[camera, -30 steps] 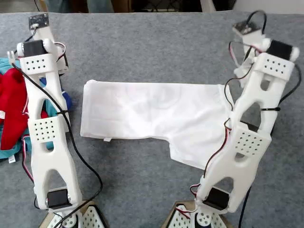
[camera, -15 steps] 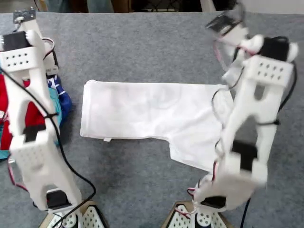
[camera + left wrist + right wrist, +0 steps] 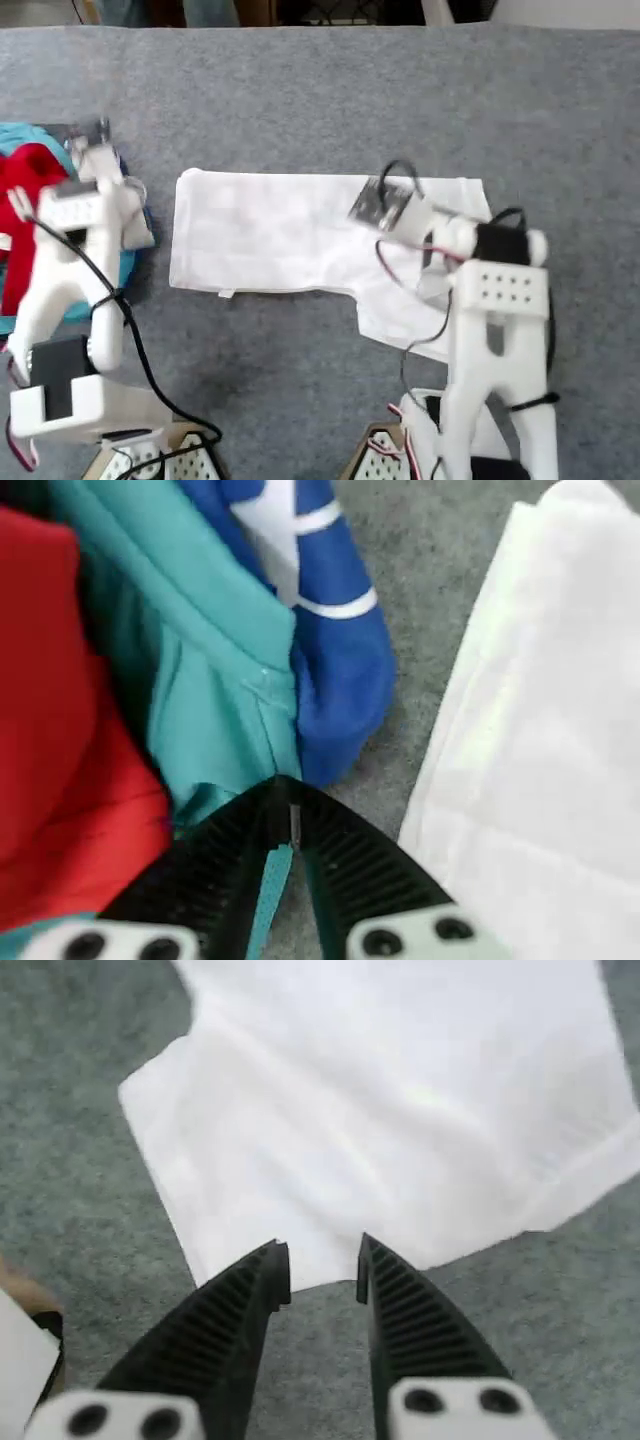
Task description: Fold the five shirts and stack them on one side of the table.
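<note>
Here: white shirt [image 3: 270, 230] lies flat at table [image 3: 300, 90] centre. Right hand [image 3: 322, 1265] released, over the shirt's 3 o'clock part. Left hand [image 3: 287, 815] clenched, tips together, above coloured shirts [image 3: 12, 265] at 9 o'clock.

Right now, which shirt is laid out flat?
The white shirt, mid-table; the red shirt, teal shirt and blue shirt lie bunched in a heap at the edge.

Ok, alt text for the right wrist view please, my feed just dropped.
The right gripper, its black ribbed jaws open, hangs over one edge of the white shirt. The shirt lies spread on the grey table.
</note>
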Motion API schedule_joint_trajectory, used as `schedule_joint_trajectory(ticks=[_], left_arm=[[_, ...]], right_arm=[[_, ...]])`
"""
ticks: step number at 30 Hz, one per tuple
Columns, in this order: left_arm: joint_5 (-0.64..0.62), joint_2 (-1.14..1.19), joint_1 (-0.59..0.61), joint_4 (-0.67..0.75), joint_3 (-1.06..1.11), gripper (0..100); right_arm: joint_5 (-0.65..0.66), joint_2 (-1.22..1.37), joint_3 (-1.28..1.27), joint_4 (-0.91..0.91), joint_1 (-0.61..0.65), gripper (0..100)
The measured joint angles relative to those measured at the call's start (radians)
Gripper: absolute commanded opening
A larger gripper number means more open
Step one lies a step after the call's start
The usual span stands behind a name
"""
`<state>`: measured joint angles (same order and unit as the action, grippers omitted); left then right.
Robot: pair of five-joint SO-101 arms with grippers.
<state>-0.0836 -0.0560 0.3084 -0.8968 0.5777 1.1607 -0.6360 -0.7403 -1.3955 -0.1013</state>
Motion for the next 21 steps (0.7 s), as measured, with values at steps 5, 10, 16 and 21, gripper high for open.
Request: schedule_joint_trajectory(ticks=[5,10,16,21], left_arm=[[-0.035,-0.015,0.000,0.178,0.129,3],[-0.041,-0.015,0.000,0.212,0.130,3],[-0.041,-0.015,0.000,0.227,0.133,3],[-0.041,-0.015,0.000,0.227,0.133,3]], right_arm=[[0.083,-0.021,-0.210,0.097,0.068,13.1],[0.146,-0.021,-0.351,0.184,0.101,13.1],[0.166,-0.021,-0.417,0.206,0.149,15.2],[0.178,-0.021,-0.425,0.212,0.157,19.1]])
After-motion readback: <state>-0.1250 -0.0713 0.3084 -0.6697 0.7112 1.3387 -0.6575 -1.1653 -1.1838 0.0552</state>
